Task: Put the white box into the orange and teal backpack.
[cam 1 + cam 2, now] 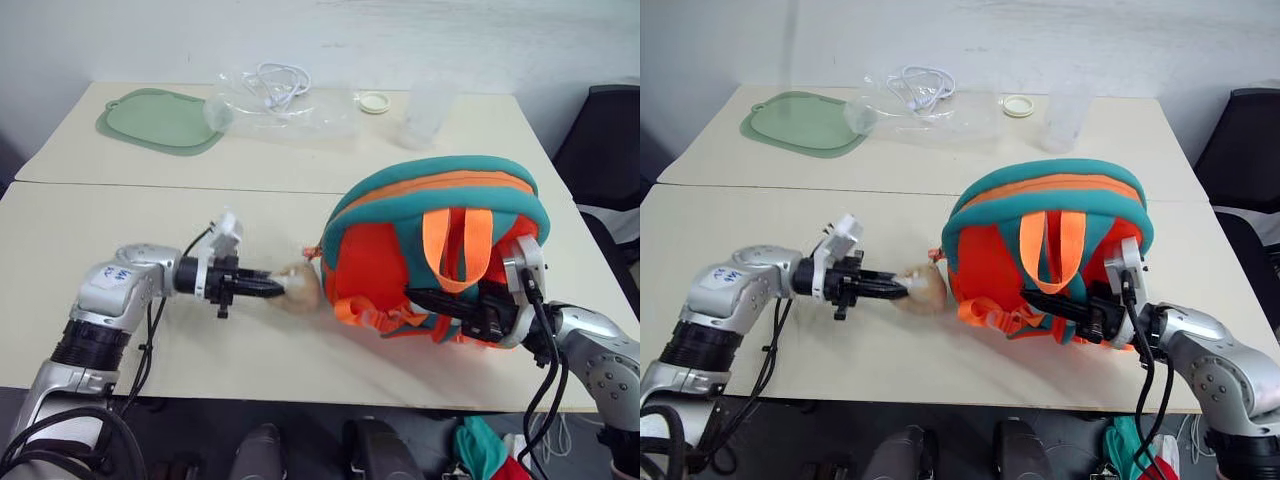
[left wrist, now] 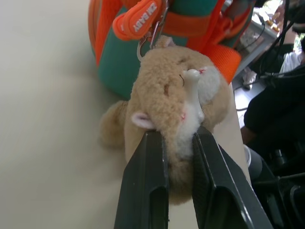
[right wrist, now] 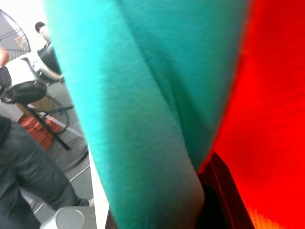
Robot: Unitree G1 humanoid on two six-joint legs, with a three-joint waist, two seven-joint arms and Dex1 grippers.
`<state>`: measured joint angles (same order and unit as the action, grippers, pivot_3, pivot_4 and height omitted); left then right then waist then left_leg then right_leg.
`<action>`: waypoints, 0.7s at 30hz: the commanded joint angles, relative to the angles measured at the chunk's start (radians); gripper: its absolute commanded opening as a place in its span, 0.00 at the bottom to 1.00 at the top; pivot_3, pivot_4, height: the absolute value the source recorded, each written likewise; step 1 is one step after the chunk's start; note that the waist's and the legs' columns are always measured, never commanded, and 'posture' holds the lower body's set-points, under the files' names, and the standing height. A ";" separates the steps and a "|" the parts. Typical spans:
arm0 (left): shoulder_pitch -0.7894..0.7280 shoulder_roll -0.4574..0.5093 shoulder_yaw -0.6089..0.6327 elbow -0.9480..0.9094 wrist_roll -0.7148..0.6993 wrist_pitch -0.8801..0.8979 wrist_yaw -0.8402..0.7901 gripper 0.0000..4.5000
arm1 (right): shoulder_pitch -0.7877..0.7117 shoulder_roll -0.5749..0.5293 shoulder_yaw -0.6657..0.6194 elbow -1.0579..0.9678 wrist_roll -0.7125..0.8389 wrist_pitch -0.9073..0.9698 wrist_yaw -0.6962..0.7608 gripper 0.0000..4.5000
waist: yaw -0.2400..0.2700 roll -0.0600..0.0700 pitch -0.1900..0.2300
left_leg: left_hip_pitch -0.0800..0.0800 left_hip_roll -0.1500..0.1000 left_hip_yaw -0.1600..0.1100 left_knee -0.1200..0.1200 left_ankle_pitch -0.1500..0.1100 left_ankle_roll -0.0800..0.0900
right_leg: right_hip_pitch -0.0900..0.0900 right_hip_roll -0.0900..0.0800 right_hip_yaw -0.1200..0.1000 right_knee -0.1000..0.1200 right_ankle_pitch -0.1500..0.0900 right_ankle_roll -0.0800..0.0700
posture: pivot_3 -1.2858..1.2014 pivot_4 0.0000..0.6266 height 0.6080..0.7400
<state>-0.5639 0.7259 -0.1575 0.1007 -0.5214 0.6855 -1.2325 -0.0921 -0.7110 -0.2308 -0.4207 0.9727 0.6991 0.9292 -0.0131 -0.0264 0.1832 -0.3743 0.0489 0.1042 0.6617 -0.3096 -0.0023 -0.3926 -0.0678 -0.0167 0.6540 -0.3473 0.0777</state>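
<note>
Step in hand: bag handling, as I judge it; the packing step cannot be confirmed as done from here.
Left pincer (image 2: 174,143): clamped on the tan plush toy (image 1: 298,288) clipped to the orange and teal backpack (image 1: 400,250).
Right pincer (image 1: 432,298): narrow, closed on the backpack's lower front fabric, by the orange straps (image 1: 380,318).
Backpack: standing on the tabletop (image 1: 120,240), zipper seam looks shut.
White box: I cannot tell where it is.
Next move: opening both pincers to let go of the toy and the backpack.
Left wrist view: toy squeezed between fingers, clip above.
Right wrist view: teal trim pressed close; a person stands beyond the tabletop's edge.
</note>
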 commanded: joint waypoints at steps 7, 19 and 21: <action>0.100 0.055 0.202 -0.073 -0.001 -0.099 0.059 0.43 | 0.044 -0.012 -0.097 -0.108 0.003 -0.054 -0.040 0.32 | -0.010 0.000 0.000 | 0.000 0.000 0.000 0.000 0.000 0.000 | -0.001 -0.001 0.000 0.000 0.000 0.000 | 0.52 0.24 1.00; 0.664 0.248 0.568 -0.102 0.087 -0.496 -0.050 1.00 | 0.496 -0.130 -0.437 0.146 -0.384 -0.634 0.423 0.99 | -0.006 -0.001 0.000 | 0.003 -0.002 0.001 -0.012 -0.005 0.008 | 0.003 -0.006 -0.002 -0.011 0.001 0.001 | 0.52 0.24 1.00; 0.720 0.231 0.591 -0.125 0.092 -0.519 -0.030 1.00 | 0.471 -0.136 -0.437 0.249 -0.426 -0.756 0.476 0.99 | -0.011 -0.001 0.000 | 0.006 -0.004 0.002 -0.012 -0.005 0.009 | 0.004 -0.009 -0.001 -0.010 0.001 0.001 | 0.52 0.24 1.00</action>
<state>0.1388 0.9709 0.3980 0.0139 -0.4367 0.2039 -1.2745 0.3914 -0.8422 -0.6416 -0.2294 0.5749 0.0435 1.3586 -0.0243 -0.0274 0.1828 -0.3676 0.0451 0.1056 0.6494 -0.3144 0.0070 -0.3873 -0.0771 -0.0189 0.6435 -0.3460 0.0788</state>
